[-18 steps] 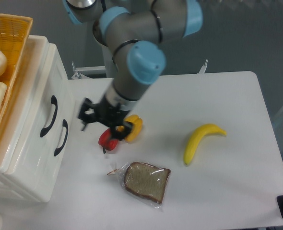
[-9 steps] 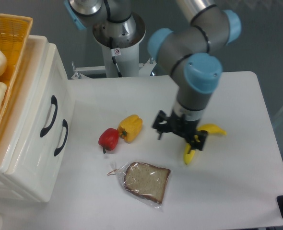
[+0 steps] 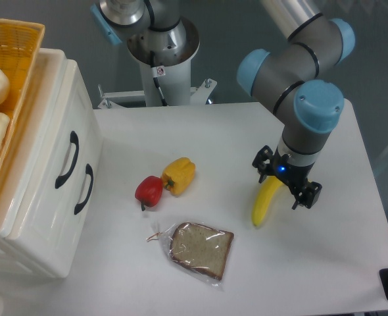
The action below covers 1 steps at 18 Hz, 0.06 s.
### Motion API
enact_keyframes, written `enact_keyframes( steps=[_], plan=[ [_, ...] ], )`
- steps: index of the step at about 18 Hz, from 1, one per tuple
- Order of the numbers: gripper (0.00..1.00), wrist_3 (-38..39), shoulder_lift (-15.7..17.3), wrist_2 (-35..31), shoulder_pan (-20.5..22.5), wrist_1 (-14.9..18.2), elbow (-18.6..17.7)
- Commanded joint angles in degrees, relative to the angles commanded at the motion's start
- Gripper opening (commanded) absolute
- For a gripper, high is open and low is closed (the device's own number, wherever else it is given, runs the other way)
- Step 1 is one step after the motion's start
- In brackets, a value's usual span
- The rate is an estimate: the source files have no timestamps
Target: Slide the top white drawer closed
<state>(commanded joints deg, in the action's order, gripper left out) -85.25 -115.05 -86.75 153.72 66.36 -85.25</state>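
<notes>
The top white drawer, cream-white with a black curved handle, sits in the cabinet at the left edge, its front level with the lower drawer front. My gripper hangs far to the right, open, pointing down over the upper end of a banana. Nothing is held between its fingers. About half the table's width separates the gripper from the drawer.
A red pepper and a yellow pepper lie mid-table. A bagged bread slice lies nearer the front. An orange basket with bread rolls rests on the cabinet. The robot base stands behind the table.
The arm swung from beside the cabinet front, past the peppers, to the right over the banana. The drawers, peppers, bread and banana look unmoved.
</notes>
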Motion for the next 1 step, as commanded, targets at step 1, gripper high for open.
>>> enact_keyframes(
  steps=[1],
  plan=[
    [1.00,-0.09,0.17,0.00,0.61,0.09,0.00]
  ],
)
